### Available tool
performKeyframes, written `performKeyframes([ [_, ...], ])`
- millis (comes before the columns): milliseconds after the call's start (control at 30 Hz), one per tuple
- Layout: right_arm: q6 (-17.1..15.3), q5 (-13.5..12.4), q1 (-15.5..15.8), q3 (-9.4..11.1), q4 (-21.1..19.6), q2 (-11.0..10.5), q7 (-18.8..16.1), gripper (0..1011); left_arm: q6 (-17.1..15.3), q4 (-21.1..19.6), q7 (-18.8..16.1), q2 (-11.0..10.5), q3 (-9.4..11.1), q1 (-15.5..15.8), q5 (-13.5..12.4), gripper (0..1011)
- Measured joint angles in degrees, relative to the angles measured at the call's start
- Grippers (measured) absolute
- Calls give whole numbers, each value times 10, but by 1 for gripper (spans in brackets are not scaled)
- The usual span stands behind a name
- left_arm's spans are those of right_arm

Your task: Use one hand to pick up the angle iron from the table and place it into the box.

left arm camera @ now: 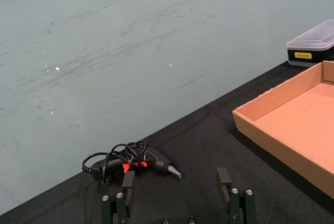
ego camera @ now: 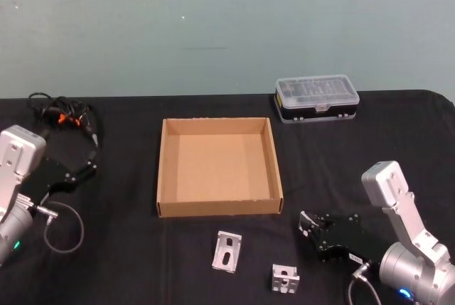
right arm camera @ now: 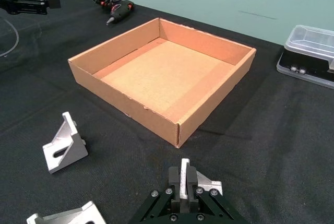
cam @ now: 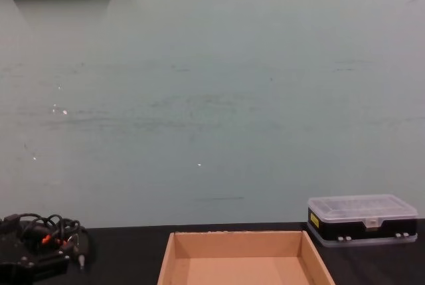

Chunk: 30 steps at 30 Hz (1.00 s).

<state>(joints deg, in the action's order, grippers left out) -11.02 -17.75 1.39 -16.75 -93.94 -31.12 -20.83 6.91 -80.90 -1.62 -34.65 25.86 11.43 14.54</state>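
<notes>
The black, blocky-fingered left hand (left arm camera: 176, 175) sits at the worktop's left side with its fingers spread and nothing between them. We judge it is parked, since the task needs one hand only. Just beyond it lies one black gun-shaped tool with a tangled cable (left arm camera: 138, 164).

One shallow brown cardboard box (ego camera: 218, 207) sits mid-way across the flat matte black worktop (ego camera: 106, 262). It is open-topped with nothing inside, probably set central so either arm can reach it.

We count three small silvery L-shaped metal angle irons:
- Two lie loose on the worktop in front of the box (ego camera: 227, 252) (ego camera: 285, 278), well apart from its front wall.
- The third (right arm camera: 184, 166) is pinched by one flange in the black right hand (ego camera: 308, 224), near the box's front right corner (lifted or touching the worktop, we cannot tell). We judge a flat flange gives the firmest pinch.

One black plastic organiser case with a clear lid (ego camera: 317, 97) stands back right, clear of the work.
</notes>
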Motion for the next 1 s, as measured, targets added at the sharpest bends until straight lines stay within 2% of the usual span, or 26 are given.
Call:
performKeyframes([
  [367,0,0,0,0,0,0,0,82,0,0,0,0,0,0,0,1000],
  [867,36,-13,3,17,-16,3,-18,82,0,0,0,0,0,0,0,1000],
  [1000,52,-14,-10,17,-18,3,-27,81,0,0,0,0,0,0,0,1000],
])
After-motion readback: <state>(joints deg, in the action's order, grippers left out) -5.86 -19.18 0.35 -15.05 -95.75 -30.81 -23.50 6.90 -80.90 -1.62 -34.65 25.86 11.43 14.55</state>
